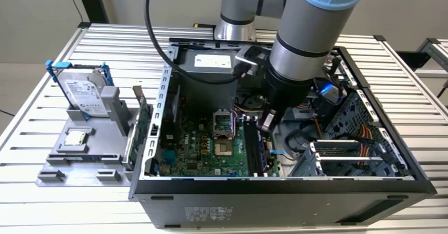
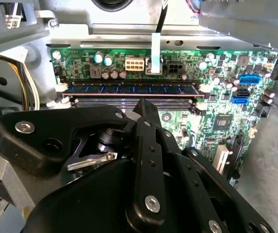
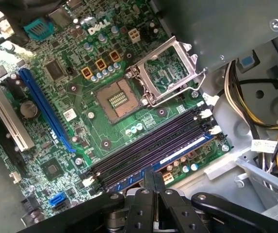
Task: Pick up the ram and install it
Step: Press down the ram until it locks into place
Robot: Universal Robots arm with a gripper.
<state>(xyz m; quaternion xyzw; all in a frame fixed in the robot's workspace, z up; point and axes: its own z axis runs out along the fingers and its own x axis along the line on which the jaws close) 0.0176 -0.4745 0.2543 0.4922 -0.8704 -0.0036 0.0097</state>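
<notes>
One ram point(image 2: 129, 89) stick sits in the outermost of four memory slots point(image 3: 148, 145); gripper point(image 2: 141, 114) fingers closed together, holding nothing.

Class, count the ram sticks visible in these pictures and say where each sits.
1. The ram sits in a slot on the motherboard inside the open case; the arm may hide others.

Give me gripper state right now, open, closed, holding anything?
Gripper: over the motherboard's memory slots, right above the blue ram seated in its slot; fingers closed together, not gripping the stick.
</notes>
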